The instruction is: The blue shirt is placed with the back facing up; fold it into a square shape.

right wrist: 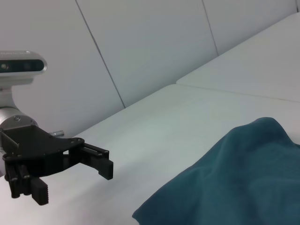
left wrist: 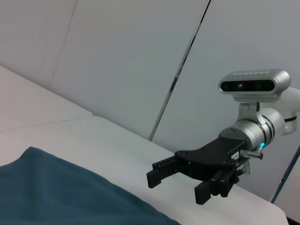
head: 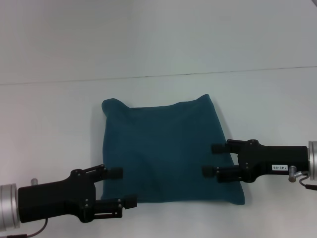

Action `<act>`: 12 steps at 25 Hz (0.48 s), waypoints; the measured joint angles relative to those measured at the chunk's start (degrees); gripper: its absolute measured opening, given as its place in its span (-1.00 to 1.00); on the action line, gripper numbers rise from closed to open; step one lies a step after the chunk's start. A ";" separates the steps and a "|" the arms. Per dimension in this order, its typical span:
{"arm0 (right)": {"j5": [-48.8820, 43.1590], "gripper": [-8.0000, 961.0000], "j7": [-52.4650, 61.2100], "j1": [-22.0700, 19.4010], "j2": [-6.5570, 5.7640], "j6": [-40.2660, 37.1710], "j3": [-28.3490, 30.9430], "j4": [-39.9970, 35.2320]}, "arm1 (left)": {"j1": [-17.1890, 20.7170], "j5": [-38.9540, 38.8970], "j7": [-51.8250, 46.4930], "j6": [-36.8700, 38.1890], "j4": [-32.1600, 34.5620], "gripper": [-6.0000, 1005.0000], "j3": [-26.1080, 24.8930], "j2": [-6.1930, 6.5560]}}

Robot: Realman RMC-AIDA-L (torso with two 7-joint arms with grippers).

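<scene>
The shirt (head: 168, 151) lies on the white table (head: 49, 114) at the middle of the head view, folded into a rough square with no sleeves showing; its far edge sags a little between two raised corners at 11 and 1 o'clock, its near edge runs fairly straight, and the corner at 5 o'clock juts outward; soft creases cross the top layer. The left gripper (head: 123, 186) sits at the shirt's 7 o'clock corner, its arm coming in from 8 o'clock; its jaws are spread, one finger (head: 115, 171) reaching over the shirt's left edge and the other over the near edge, with no cloth pinched between them; whether they touch the cloth I cannot tell. The right gripper (head: 212, 159) sits at the shirt's right edge, about 4 o'clock from its centre, its arm coming in from 3 o'clock; its jaws are likewise spread, both fingers over the cloth near the edge and holding nothing. In the left wrist view the shirt (left wrist: 61, 192) fills the near corner as a smooth teal slope, and beyond it the right gripper (left wrist: 177, 183) shows above the table with its fingers apart and a camera on its wrist. In the right wrist view the shirt (right wrist: 234, 183) shows a rounded, slightly puffed corner, and the left gripper (right wrist: 72, 180) stands well apart from it over bare table (right wrist: 178, 122), its fingers apart.
</scene>
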 joint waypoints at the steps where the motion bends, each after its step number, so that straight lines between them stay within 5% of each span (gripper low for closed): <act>1: 0.00 0.92 0.00 0.00 0.02 0.01 0.00 0.00 | 0.01 0.00 0.00 -0.02 -0.01 0.80 0.00 0.00; 12: 0.00 0.92 0.00 0.01 0.09 0.01 0.00 0.00 | 0.18 0.00 0.00 -0.04 -0.04 0.80 0.00 0.00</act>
